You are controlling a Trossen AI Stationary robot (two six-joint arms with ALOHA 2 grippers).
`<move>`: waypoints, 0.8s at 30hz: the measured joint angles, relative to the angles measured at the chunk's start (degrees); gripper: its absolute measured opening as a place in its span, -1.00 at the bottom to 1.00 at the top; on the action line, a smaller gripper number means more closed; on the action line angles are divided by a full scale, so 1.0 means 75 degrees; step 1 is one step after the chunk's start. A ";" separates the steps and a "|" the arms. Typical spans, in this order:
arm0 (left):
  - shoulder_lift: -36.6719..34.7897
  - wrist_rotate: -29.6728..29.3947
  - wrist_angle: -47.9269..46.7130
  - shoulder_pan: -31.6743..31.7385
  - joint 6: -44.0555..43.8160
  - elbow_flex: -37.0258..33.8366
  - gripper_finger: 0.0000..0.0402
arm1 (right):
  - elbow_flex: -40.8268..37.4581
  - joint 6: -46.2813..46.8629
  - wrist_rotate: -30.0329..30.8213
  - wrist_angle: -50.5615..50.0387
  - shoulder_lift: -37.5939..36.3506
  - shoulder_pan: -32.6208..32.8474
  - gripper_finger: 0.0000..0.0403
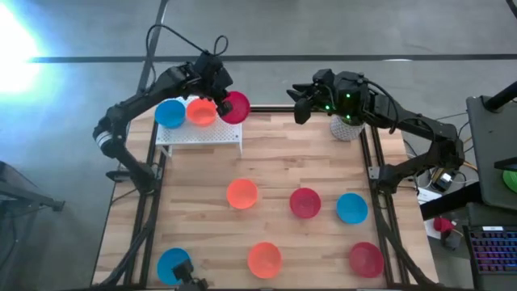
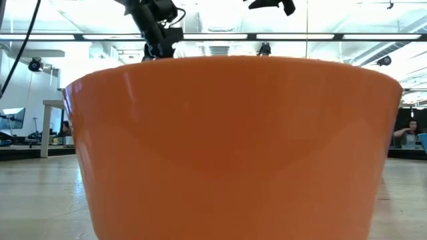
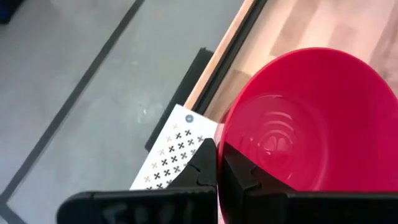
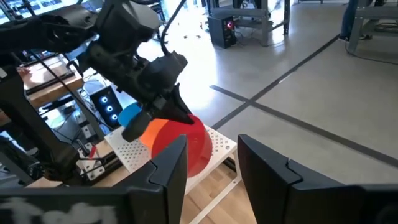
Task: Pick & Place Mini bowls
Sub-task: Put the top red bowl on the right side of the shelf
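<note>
Red mini bowl pinched by rim in left gripper, held over end of white perforated shelf, beside orange bowl. Risk: overhang, tip-off on release. Right gripper parked open, empty, well apart from shelf.

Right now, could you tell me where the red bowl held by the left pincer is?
In the high view the red bowl is at the table's far edge, in the left pincer, over the white rack's right end, beside the orange bowl.
</note>
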 joint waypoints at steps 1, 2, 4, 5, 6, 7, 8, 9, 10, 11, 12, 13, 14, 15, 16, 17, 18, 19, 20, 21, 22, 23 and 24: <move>0.0046 -0.0020 0.0003 0.0006 0.0000 0.0000 -1.00 | 0.0000 0.0000 0.0000 0.0000 0.0011 0.0000 -0.34; 0.0094 -0.0042 0.0000 0.0015 0.0014 0.0000 -1.00 | 0.0000 0.0000 0.0000 0.0000 0.0027 0.0000 -0.34; 0.0163 -0.0122 -0.0021 0.0017 0.0098 0.0000 -1.00 | 0.0000 0.0012 0.0000 -0.0001 0.0063 0.0000 -0.35; 0.0188 -0.0155 -0.0060 0.0016 0.0149 0.0000 -1.00 | 0.0000 0.0012 0.0000 -0.0003 0.0080 0.0000 -0.35; 0.0210 -0.0174 -0.0097 0.0025 0.0182 0.0000 -1.00 | 0.0000 0.0012 -0.0001 -0.0001 0.0089 0.0000 -0.34; 0.0237 -0.0182 -0.0127 0.0035 0.0187 0.0000 -1.00 | 0.0000 0.0012 0.0000 -0.0003 0.0091 0.0000 -0.34; 0.0265 -0.0180 -0.0137 0.0050 0.0200 0.0000 -1.00 | 0.0000 0.0012 0.0000 -0.0001 0.0091 0.0000 -0.33; 0.0289 -0.0183 -0.0145 0.0068 0.0233 0.0000 -1.00 | 0.0000 0.0009 0.0000 0.0000 0.0091 0.0000 -0.33; 0.0321 -0.0186 -0.0165 0.0070 0.0261 0.0000 -1.00 | 0.0000 0.0003 0.0000 0.0000 0.0091 0.0000 -0.32; 0.0345 -0.0188 -0.0180 0.0075 0.0268 0.0000 -1.00 | 0.0000 0.0003 0.0000 0.0000 0.0091 0.0000 -0.32; 0.0363 -0.0191 -0.0181 0.0084 0.0271 0.0000 -1.00 | 0.0000 0.0003 0.0000 0.0000 0.0091 0.0000 -0.32; 0.0391 -0.0187 -0.0187 0.0099 0.0284 0.0000 -1.00 | 0.0000 0.0003 0.0000 0.0000 0.0091 0.0000 -0.33; 0.0423 -0.0189 -0.0195 0.0102 0.0298 0.0000 -1.00 | 0.0000 0.0003 0.0000 0.0000 0.0091 0.0000 -0.33; 0.0464 -0.0186 -0.0199 0.0107 0.0315 0.0000 -1.00 | 0.0000 0.0003 0.0000 0.0003 0.0091 0.0002 -0.34; 0.0503 -0.0186 -0.0205 0.0116 0.0323 0.0000 -1.00 | 0.0000 0.0000 0.0000 0.0003 0.0091 0.0003 -0.35; 0.0537 -0.0185 -0.0219 0.0114 0.0323 -0.0001 -1.00 | 0.0000 0.0000 0.0000 0.0003 0.0091 0.0003 -0.36; 0.0558 -0.0186 -0.0233 0.0114 0.0324 -0.0003 -1.00 | 0.0000 0.0000 0.0000 0.0003 0.0091 0.0003 -0.36; 0.0573 -0.0186 -0.0242 0.0114 0.0331 -0.0003 -1.00 | 0.0000 0.0000 0.0001 0.0003 0.0091 0.0003 -0.37; 0.0585 -0.0186 -0.0242 0.0114 0.0356 -0.0003 -1.00 | 0.0000 0.0000 0.0001 0.0003 0.0091 0.0003 -0.37; 0.0599 -0.0186 -0.0245 0.0114 0.0383 -0.0003 -1.00 | 0.0000 0.0000 0.0003 0.0003 0.0091 0.0003 -0.38; 0.0616 -0.0187 -0.0260 0.0119 0.0423 -0.0003 -1.00 | 0.0000 0.0000 0.0000 0.0003 0.0091 0.0003 -0.38; 0.0632 -0.0199 -0.0273 0.0122 0.0447 -0.0003 -1.00 | 0.0000 0.0003 0.0000 0.0003 0.0091 0.0003 -0.38; 0.0645 -0.0254 -0.0277 0.0122 0.0455 -0.0003 -1.00 | 0.0000 0.0006 0.0000 0.0003 0.0091 0.0003 -0.39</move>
